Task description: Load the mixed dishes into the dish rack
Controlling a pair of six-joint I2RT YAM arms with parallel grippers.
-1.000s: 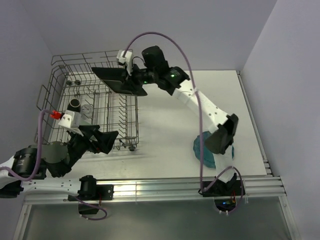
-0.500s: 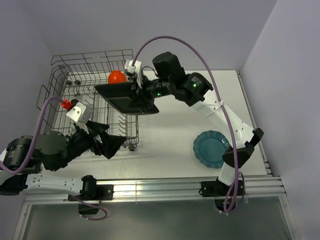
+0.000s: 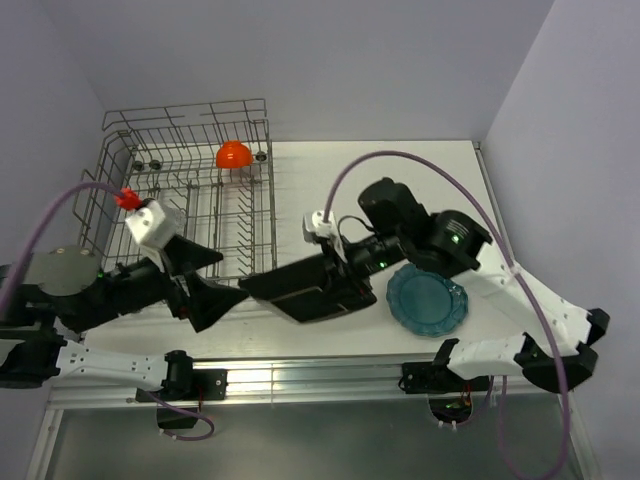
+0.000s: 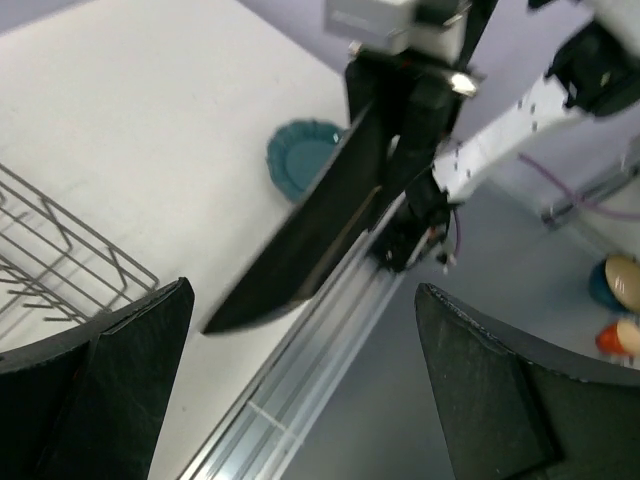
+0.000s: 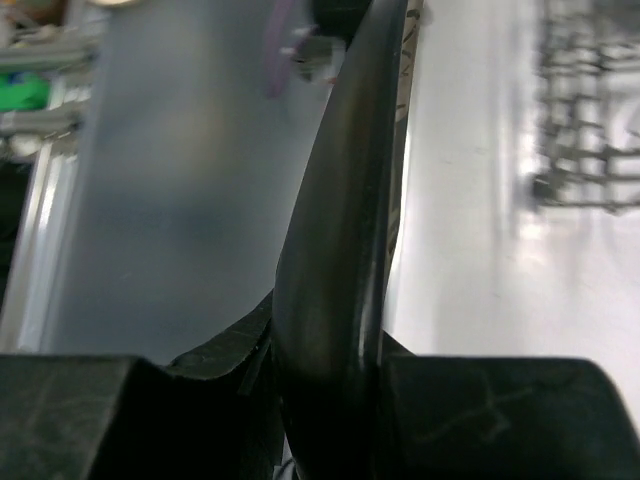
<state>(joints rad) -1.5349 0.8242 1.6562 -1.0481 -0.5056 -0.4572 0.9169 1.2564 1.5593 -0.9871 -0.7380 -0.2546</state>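
Note:
My right gripper (image 3: 343, 270) is shut on one edge of the black square plate (image 3: 303, 292). It holds the plate tilted in the air over the table's near edge, to the right of the dish rack (image 3: 118, 158). In the right wrist view the plate (image 5: 342, 200) runs edge-on up from between the jaws of the right gripper (image 5: 330, 385). My left gripper (image 3: 213, 280) stands open and empty just left of the plate, which shows beyond its fingers (image 4: 130, 370) as a dark slab (image 4: 320, 215). An orange bowl (image 3: 233, 154) sits in the rack's far corner. A teal scalloped plate (image 3: 428, 301) lies flat on the table.
The rack's near right corner (image 4: 70, 255) shows at the left of the left wrist view. The aluminium rail (image 3: 320, 375) runs along the table's front edge, below the held plate. Walls close in behind and to the right. A few small items (image 4: 618, 300) lie on the floor beyond the table.
The right arm swung the black plate from over the rack's far side down toward the table's front, uncovering the orange bowl and the teal plate. The left arm stretched rightward, still open.

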